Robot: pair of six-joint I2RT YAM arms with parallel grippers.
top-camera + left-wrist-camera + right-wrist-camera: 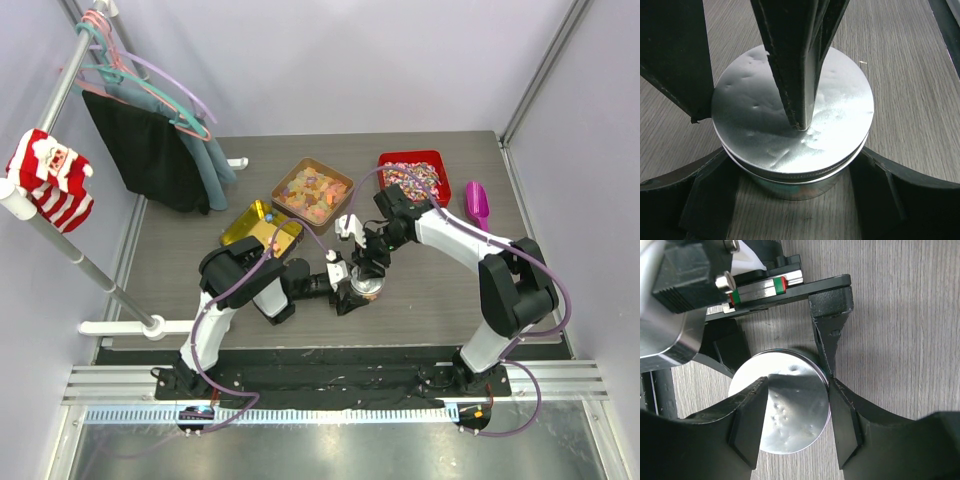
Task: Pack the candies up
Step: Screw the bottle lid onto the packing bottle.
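Jar (368, 290) at the middle of the surface (440, 300), flanked by the left end effector (350, 288) reaching in from the left, right end effector (372, 262) over its lid (755, 115), tin (232, 228), box (283, 180) and tray (441, 165) in a row behind — the candies (412, 178) in the tray, rightmost — scoop (478, 203) beside it on the right.

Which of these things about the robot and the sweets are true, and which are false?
1. The jar has a shiny silver lid on top. True.
2. The left gripper has one finger on each side of the jar. True.
3. The right gripper is holding the purple scoop. False: the scoop lies on the table beside the red tray, and that gripper is at the lid.
4. The colourful candies are piled loose on the table. False: they are in the red tray.
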